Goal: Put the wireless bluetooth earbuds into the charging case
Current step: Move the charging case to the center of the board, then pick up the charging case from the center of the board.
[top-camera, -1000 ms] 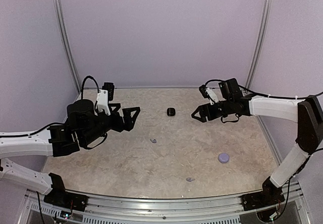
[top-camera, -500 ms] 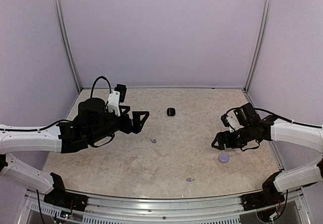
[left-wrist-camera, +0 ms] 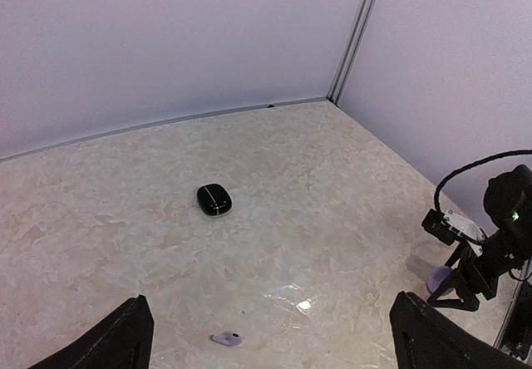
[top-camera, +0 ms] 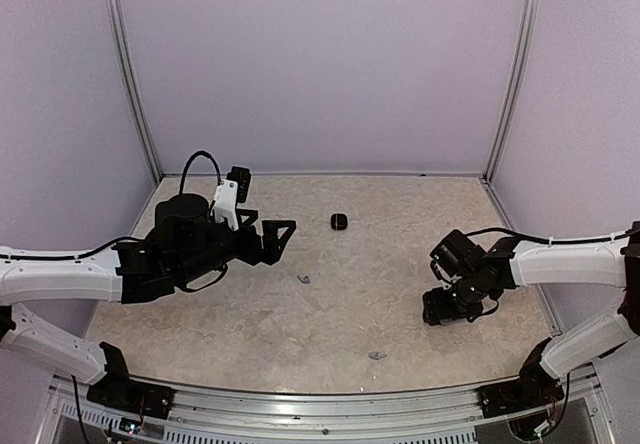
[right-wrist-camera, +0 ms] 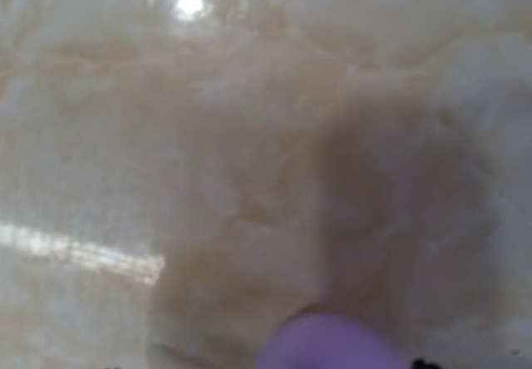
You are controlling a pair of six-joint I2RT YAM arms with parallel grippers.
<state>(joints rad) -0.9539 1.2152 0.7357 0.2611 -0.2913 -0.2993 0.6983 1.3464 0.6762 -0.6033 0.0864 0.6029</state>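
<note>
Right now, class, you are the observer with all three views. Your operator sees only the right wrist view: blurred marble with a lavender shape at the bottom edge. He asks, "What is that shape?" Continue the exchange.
Observer: A small lavender thing on the table, close by the down-pointing jaws of the right arm. I cannot tell whether it is a case.
Operator: Any earbuds nearby?
Observer: One lavender earbud lies mid-table, well to your left.
Operator: Anything further off?
Observer: A black case sits toward the back wall, about midway between the two arms.
</note>
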